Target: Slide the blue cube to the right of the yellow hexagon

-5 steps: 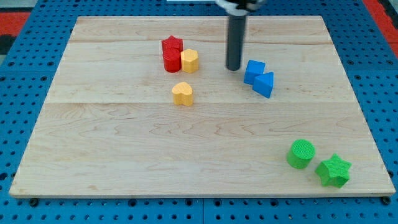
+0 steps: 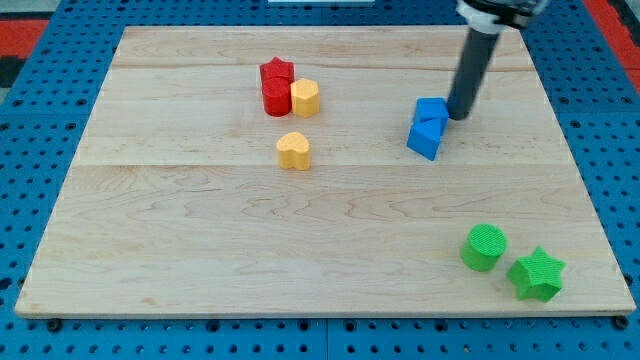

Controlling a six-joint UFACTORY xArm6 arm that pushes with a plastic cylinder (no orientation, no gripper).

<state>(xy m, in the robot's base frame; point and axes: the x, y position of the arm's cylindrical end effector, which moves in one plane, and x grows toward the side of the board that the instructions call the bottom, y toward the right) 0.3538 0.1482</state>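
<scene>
The blue cube [image 2: 432,110] sits right of the board's middle, touching a blue triangular block [image 2: 424,139] just below it. The yellow hexagon [image 2: 305,97] stands well to the cube's left, against a red cylinder [image 2: 275,97] with a red star [image 2: 277,72] above it. My tip [image 2: 460,114] rests just right of the blue cube, at or very near its right side; the rod leans up toward the view's top right.
A yellow heart [image 2: 293,150] lies below the hexagon. A green cylinder [image 2: 484,246] and a green star [image 2: 536,273] sit at the bottom right of the wooden board [image 2: 200,240]. Blue pegboard surrounds the board.
My tip moved from the left of the blue cube to its right side. The blue cube shifted right, now sitting above the blue triangular block.
</scene>
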